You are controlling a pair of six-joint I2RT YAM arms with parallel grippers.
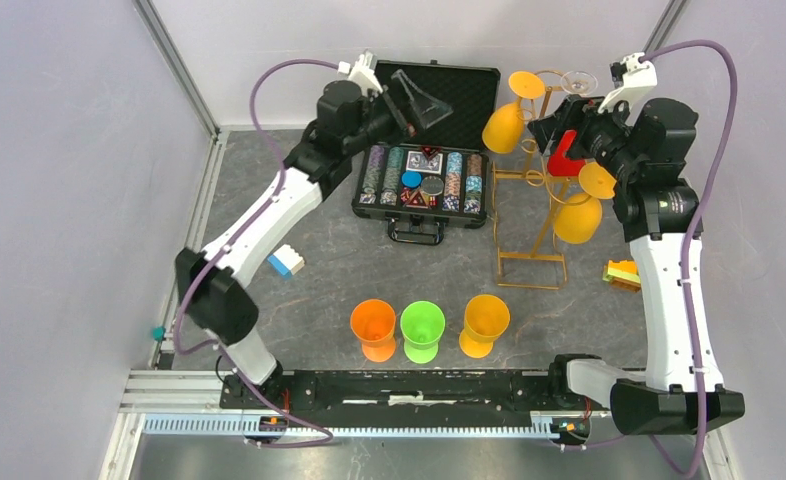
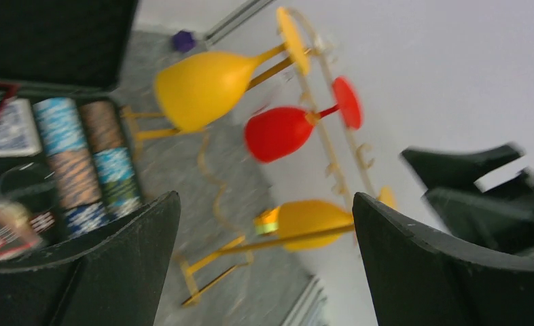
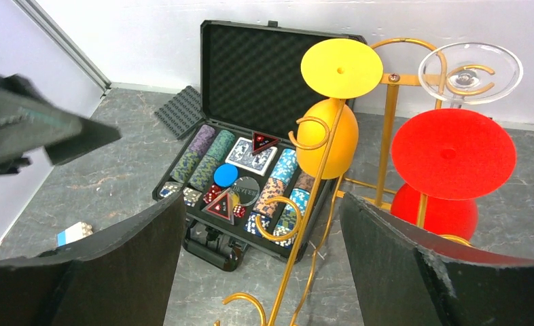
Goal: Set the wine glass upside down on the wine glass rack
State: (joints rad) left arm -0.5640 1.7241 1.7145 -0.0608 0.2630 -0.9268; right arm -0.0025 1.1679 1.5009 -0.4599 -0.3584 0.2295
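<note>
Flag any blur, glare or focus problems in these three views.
Left wrist: motion-blurred throughout, with the red wine glass and poker chips smeared. Right wrist: sharp, though the clear wine glass foot nearly vanishes against the pale background. Top external: crisp apart from the motion-blurred left gripper, and evenly lit, with soft shadows and no glare.

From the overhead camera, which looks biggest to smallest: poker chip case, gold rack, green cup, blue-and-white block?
Poker chip case and gold rack: similar spread, too close to rank.
Then green cup.
Then blue-and-white block.

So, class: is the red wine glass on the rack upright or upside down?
Upside down: the red wine glass has its flat foot atop the gold rack, bowl hanging below.
</note>
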